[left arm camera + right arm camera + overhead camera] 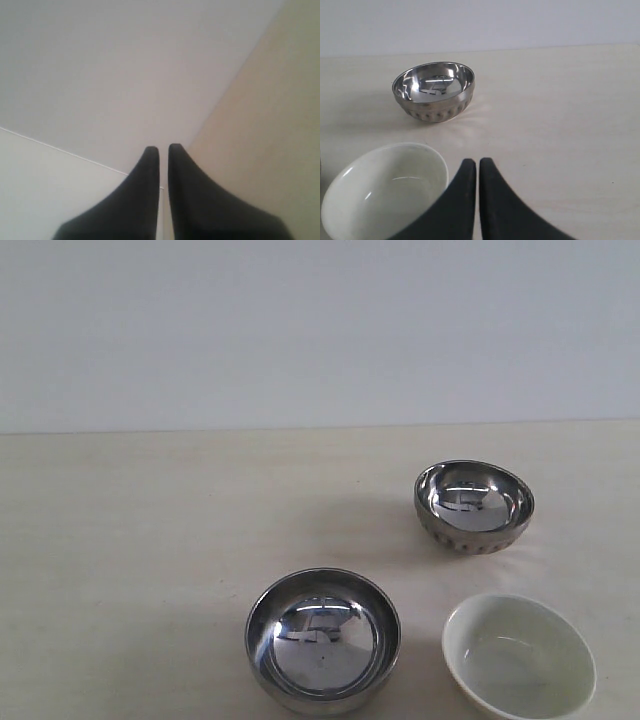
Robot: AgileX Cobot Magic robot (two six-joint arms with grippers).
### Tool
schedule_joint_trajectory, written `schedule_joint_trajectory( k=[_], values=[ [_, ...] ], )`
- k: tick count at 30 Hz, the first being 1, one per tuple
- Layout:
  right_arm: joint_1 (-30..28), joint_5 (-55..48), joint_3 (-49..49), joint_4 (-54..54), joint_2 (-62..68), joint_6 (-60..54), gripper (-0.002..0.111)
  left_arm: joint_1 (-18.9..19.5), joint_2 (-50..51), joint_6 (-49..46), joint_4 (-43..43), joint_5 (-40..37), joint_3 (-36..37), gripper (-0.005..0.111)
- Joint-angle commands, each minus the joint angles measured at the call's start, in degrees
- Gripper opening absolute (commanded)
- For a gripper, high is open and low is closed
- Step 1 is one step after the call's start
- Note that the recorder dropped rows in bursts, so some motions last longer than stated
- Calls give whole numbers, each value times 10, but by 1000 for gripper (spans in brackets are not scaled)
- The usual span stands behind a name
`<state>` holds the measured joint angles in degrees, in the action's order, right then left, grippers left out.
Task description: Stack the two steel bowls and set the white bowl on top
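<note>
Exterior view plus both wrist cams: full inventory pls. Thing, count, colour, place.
smooth steel bowl: 1, mirror silver, front centre of the table
dimpled steel bowl: 1, mirror silver, further back on the right, standing alone
white bowl: 1, off-white, front right, beside the smooth steel bowl with a gap between
table: 1, pale beige, under all three bowls
wall: 1, light grey, behind the table
left pincer: 1, black, shut, empty, aimed at the wall
right pincer: 1, black, shut, empty, close to the white bowl

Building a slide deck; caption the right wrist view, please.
Shut right gripper beside the white bowl, dimpled steel bowl standing apart beyond, on a pale table.
</note>
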<state>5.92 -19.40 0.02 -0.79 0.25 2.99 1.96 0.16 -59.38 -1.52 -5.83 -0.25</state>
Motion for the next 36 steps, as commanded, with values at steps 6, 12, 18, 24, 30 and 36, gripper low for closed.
schedule_joint_trajectory(
  k=[6, 12, 18, 24, 30, 36],
  values=[
    [-2, 2, 0, 0, -3, -3, 0, 2, -2, 1, 2, -69, 2, 4],
    [-2, 2, 0, 0, -3, -3, 0, 2, -2, 1, 3, -111, 2, 4],
    [-2, 2, 0, 0, -3, -3, 0, 2, -2, 1, 3, -111, 2, 4],
    [-2, 2, 0, 0, -3, -3, 0, 2, -2, 1, 3, -106, 2, 4],
    [-2, 2, 0, 0, -3, -3, 0, 2, -2, 1, 3, -106, 2, 4],
    [-2, 2, 0, 0, -3, -3, 0, 2, -2, 49, 4, -118, 2, 4]
  ],
)
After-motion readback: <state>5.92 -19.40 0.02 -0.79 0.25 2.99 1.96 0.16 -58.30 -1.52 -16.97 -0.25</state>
